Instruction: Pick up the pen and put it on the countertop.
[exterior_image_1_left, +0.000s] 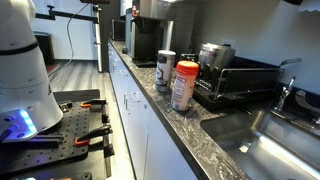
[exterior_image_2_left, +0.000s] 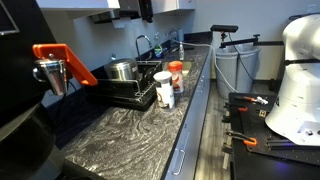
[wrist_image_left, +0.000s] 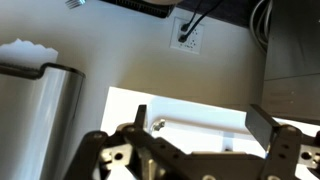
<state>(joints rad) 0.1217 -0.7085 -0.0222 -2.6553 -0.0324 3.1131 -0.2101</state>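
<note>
I see no pen in any view. The countertop (exterior_image_1_left: 172, 122) is a long slab of dark speckled stone over white cabinet fronts, and it shows in both exterior views (exterior_image_2_left: 130, 130). My gripper (wrist_image_left: 200, 122) shows only in the wrist view. Its two dark fingers are spread wide apart with nothing between them. Behind them is a pale wall with a power outlet (wrist_image_left: 187, 37). The robot's white base stands on the black perforated board in both exterior views (exterior_image_1_left: 22, 70) (exterior_image_2_left: 298, 85).
On the countertop stand a red-lidded jar (exterior_image_1_left: 184, 86) (exterior_image_2_left: 176, 78), a white-lidded canister (exterior_image_1_left: 166, 70), a black dish rack (exterior_image_1_left: 240, 82) (exterior_image_2_left: 135, 90) with a pot (exterior_image_2_left: 123, 70), a sink (exterior_image_1_left: 285, 140) and a coffee machine (exterior_image_1_left: 146, 42). Red-handled tools (exterior_image_1_left: 85, 104) lie on the board. Bins (exterior_image_2_left: 235, 62) stand beyond.
</note>
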